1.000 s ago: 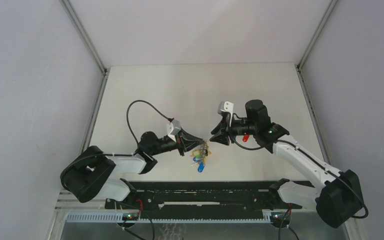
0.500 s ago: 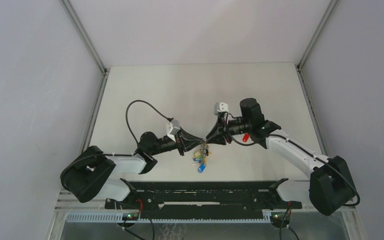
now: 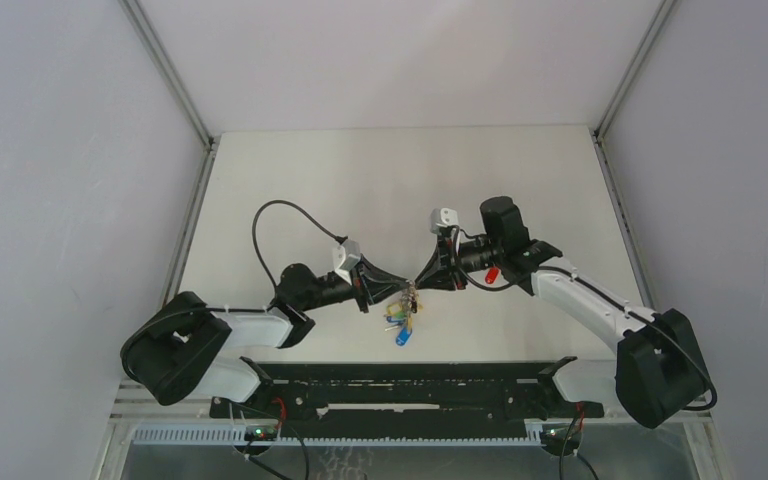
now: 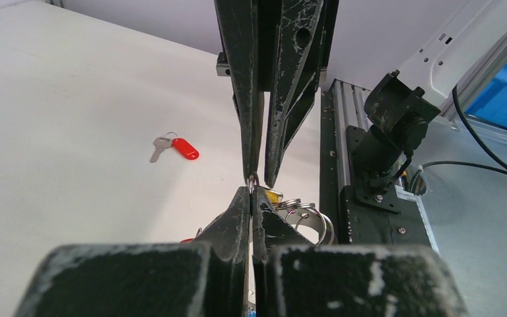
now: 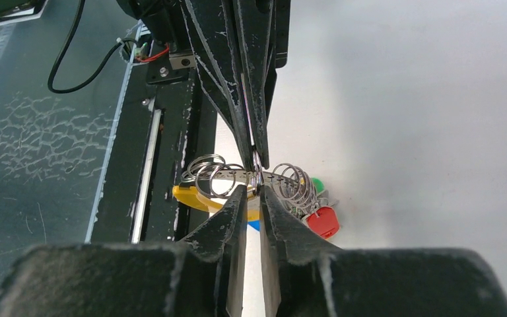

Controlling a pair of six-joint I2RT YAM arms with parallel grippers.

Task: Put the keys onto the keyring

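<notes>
One keyring (image 5: 234, 173), one loose red key (image 4: 173, 146)

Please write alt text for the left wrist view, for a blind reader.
The left end effector, shut on a grey metal keyring, meets the right end effector tip to tip. A silver key with a red plastic head lies on the white table beyond.

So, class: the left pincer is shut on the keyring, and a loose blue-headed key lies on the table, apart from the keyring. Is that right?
Not quite. The loose key has a red head, not blue; the left wrist view shows it. The rest holds: the left pincer is shut on the keyring, and the key lies on the table, apart from the keyring.
</notes>
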